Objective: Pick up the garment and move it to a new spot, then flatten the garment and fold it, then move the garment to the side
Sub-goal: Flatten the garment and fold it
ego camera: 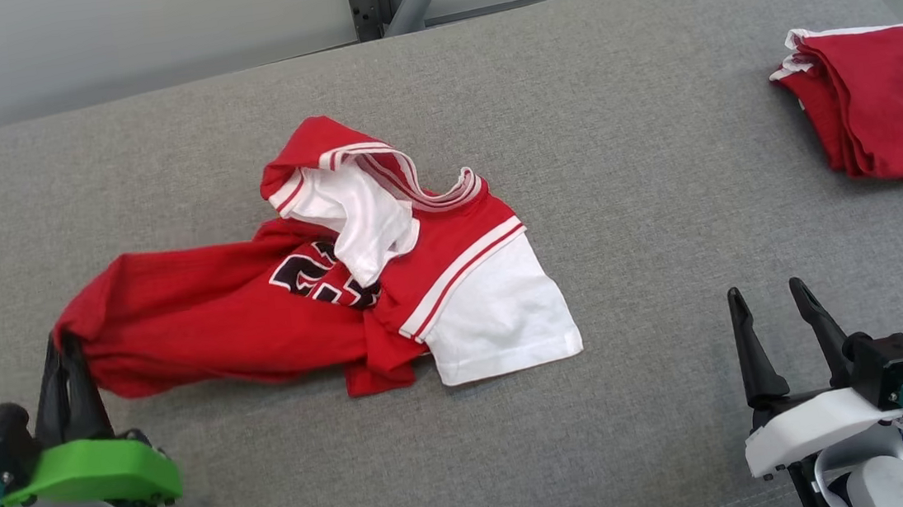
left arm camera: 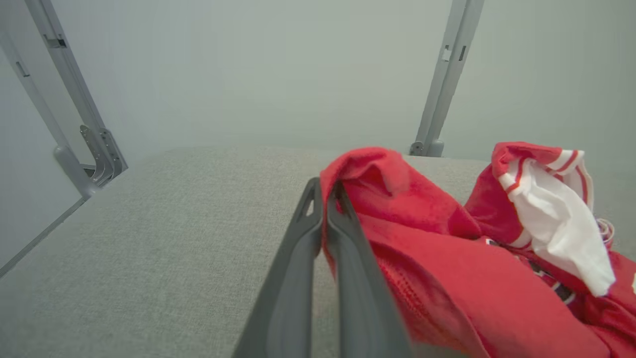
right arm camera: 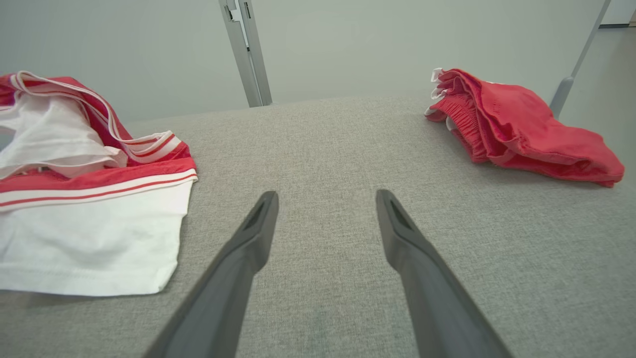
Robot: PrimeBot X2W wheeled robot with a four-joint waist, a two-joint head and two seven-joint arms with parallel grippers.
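Grey woven fabric covers the surface (ego camera: 619, 188) in the head view. A red and white garment (ego camera: 258, 305) with dark lettering lies crumpled at its middle, one white sleeve spread flat toward the right. At lower left, the left gripper (ego camera: 64, 347) is pinched on the garment's red left end. At lower right, the right gripper (ego camera: 766, 289) has its fingers spread, holding nothing, well apart from the garment. A folded red pile (ego camera: 876, 105) lies at the far right edge.

Left wrist view: the left gripper (left arm camera: 325, 191) is closed on a fold of red cloth, the garment (left arm camera: 447, 258) trailing to the right.

Right wrist view: the right gripper (right arm camera: 325, 196) gapes wide over bare surface, with the garment (right arm camera: 84, 238) at left and the folded red pile (right arm camera: 521, 124) at upper right.
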